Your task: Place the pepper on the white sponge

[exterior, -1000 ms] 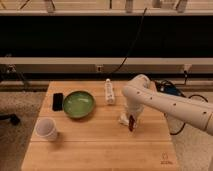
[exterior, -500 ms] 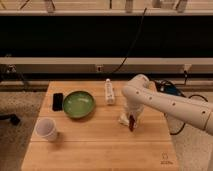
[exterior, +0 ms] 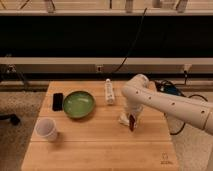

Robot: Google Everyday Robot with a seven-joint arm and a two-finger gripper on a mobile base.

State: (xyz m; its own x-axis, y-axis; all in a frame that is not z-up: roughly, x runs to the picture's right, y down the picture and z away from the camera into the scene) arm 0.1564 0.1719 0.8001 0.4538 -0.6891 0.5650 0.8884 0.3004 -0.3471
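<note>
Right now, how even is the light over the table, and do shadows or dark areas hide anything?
Camera view: the wooden table is evenly and warmly lit, with no glare. The band behind it is nearly black. The arm's shade dims the spot where the gripper hangs beside the white sponge, with the pepper at its tip.

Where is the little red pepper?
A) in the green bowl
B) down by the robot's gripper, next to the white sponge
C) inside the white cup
B: the pepper is at the gripper, low over the table beside the white sponge, well away from the green bowl and white cup.
</note>
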